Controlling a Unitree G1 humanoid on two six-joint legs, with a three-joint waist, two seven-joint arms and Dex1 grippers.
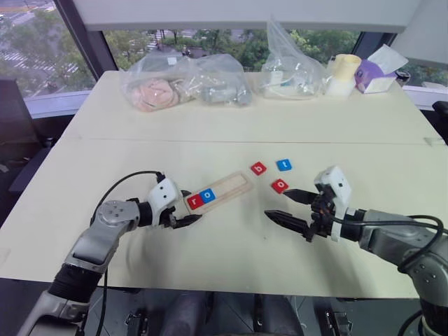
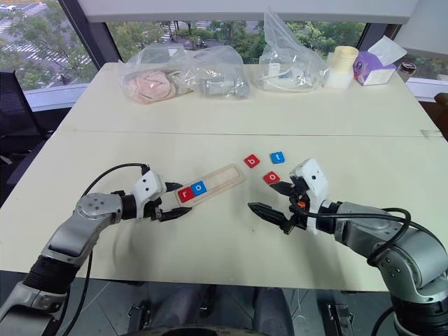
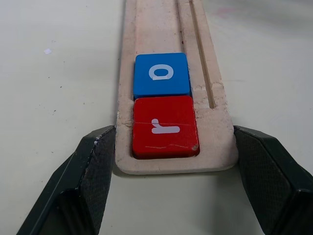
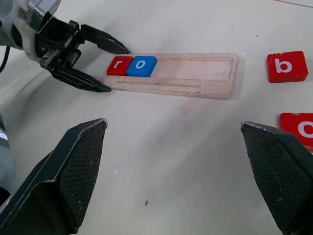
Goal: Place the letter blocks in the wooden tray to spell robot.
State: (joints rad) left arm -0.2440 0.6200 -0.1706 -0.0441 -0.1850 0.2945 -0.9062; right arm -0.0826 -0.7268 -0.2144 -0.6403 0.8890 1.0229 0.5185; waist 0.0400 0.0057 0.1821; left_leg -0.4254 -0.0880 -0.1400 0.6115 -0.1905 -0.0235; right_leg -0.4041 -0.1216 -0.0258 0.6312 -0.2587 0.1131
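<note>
Left claw (image 1: 183, 210) is clamped on the near end of the wooden tray (image 1: 234, 185), fingers touching both edges. Red r (image 1: 195, 201) and blue o (image 1: 207, 195) sit in its slot. Red b (image 1: 258, 168), blue t (image 1: 283, 165), red o (image 1: 279, 185) lie on the table (image 1: 224, 126). Right claw (image 1: 288, 206) hangs wide open, empty.

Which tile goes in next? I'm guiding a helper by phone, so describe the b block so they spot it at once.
On the pale table, just past the far end of the wooden tray, three loose tiles sit in a cluster. The b block is the red one nearest the tray's end; beside it lies a blue t, and the other red tile shows an o.
</note>
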